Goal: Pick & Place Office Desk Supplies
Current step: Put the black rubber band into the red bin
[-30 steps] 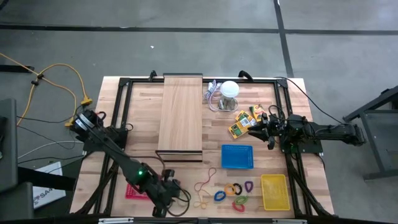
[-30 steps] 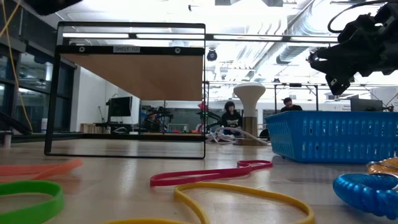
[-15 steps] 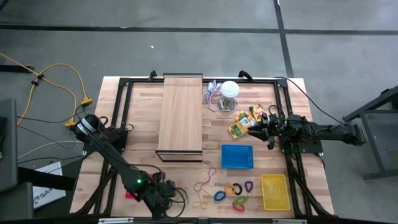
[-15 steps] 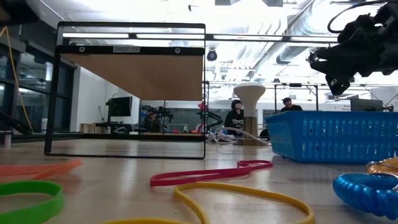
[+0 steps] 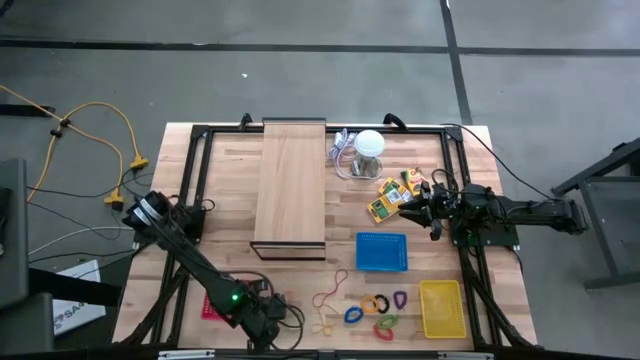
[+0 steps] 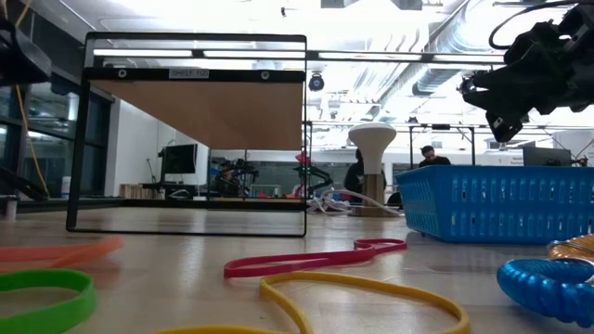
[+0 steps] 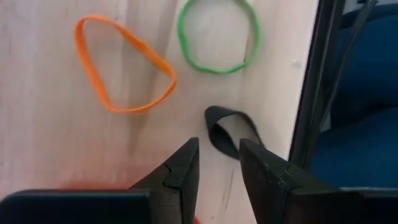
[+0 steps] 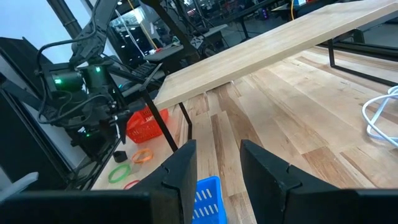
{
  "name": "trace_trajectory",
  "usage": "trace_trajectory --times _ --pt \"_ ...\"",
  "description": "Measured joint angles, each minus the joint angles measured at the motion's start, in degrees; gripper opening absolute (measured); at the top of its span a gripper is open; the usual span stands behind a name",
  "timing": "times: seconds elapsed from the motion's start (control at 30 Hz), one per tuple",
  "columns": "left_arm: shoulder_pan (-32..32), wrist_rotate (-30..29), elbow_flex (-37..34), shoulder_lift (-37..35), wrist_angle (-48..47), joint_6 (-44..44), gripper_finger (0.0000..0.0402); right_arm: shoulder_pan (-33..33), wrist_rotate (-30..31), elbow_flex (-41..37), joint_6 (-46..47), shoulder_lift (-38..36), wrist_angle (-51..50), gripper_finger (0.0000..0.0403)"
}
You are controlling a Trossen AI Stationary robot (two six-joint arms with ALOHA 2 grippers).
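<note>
Left gripper [image 7: 216, 163] hung low over the near-left part of the pale wooden table [image 5: 230, 225], jaws parted a little w/ nothing between them, tips just short of a thin black rubber band [image 7: 231, 129] lying curled on the wood. Just beyond it lay a thin orange rubber band [image 7: 124, 73] and a thin green rubber band [image 7: 217, 38], side by side, not touching. Red mesh basket [image 5: 211, 306] sat just left of that gripper in the high view. Right gripper [image 5: 408, 207] hovered above the table's right side, beside the small yellow-orange printed packs [image 5: 391, 198], fingers part open and empty, nothing gripped. Blue plastic mesh basket [image 5: 381, 251] stood nearer than the packs, yellow mesh basket [image 5: 441, 308] at near right. Between the baskets, along the near edge: coloured coiled loop bands [image 5: 376, 310] in blue, orange, purple, red, green, bunched together; left of them a red rubber band [image 5: 332, 288] and a tan rubber band [image 5: 322, 322]. Long pale wooden board [image 5: 291, 183] on a black frame ran near-to-far at centre-left. White ball-like object w/ grey cable [image 5: 369, 145] at the far side, right of the board. Low view: blue basket at right, bands and a blue coiled band close up on the wood.
</note>
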Motion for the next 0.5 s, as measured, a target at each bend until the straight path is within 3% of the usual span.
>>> trace_trajectory --times 0.5 --pt "-0.1 -0.8 0.0 3.7 2.9 -1.5 0.011 0.0 0.0 0.0 0.0 0.0 0.0 0.0111"
